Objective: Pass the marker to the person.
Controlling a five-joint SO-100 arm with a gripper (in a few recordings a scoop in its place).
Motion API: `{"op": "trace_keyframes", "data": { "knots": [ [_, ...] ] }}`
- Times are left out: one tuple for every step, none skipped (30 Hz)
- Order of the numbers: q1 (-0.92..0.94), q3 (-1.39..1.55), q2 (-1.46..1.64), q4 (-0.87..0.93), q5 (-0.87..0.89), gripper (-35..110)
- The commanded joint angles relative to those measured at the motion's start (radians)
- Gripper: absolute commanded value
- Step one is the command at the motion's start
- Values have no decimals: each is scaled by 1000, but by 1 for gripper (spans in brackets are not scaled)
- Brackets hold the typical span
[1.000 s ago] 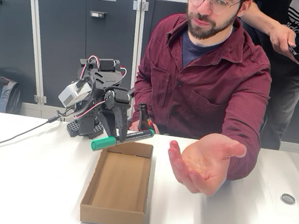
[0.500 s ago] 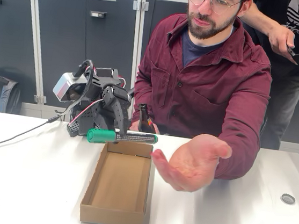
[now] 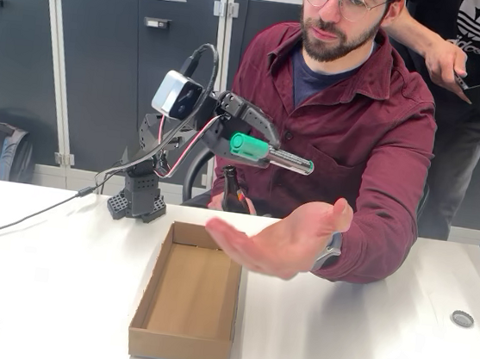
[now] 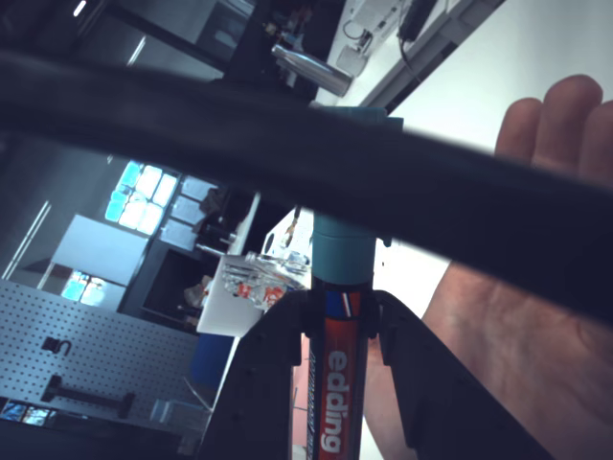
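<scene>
in the fixed view, going left to right: the arm's base stands on the white table at the back, and the arm reaches up and to the right with the gripper raised above the far end of the open cardboard box. its jaws are closed around the marker, which lies roughly level in the air, green end toward the arm. the wrist view shows the marker pinched between the two dark fingers. just right and lower, the person holds an open hand palm up, below the marker's tip and not touching it.

the lift looks done; what seems left is to lower the marker onto the palm and let go.

a brown bottle is partly hidden behind the table's far edge. a dark band crosses the wrist view, blocking much of it, and the palm is cut off at the edge.
</scene>
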Motion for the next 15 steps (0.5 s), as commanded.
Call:
{"op": "trace_keyframes", "data": {
  "knots": [
    [-18,-51,15,-21,-17,-5],
    [-15,-52,11,-25,-15,-5],
    [-11,-54,3,-31,-15,-5],
    [-5,-54,-5,-37,-18,-5],
    [3,-54,-15,-44,-21,-5],
    [9,-48,-21,-55,-26,-5],
    [15,-37,-23,-69,-28,-5],
    [23,-29,-26,-77,-28,-5],
    [28,-23,-26,-86,-28,-5],
    [34,-14,-26,-95,-23,-5],
    [38,-6,-26,-101,-23,-5],
    [41,0,-28,-106,-23,-5],
    [44,5,-28,-109,-25,-5],
    [46,8,-29,-110,-26,-5],
    [48,12,-29,-110,-26,-5]
  ]
}}
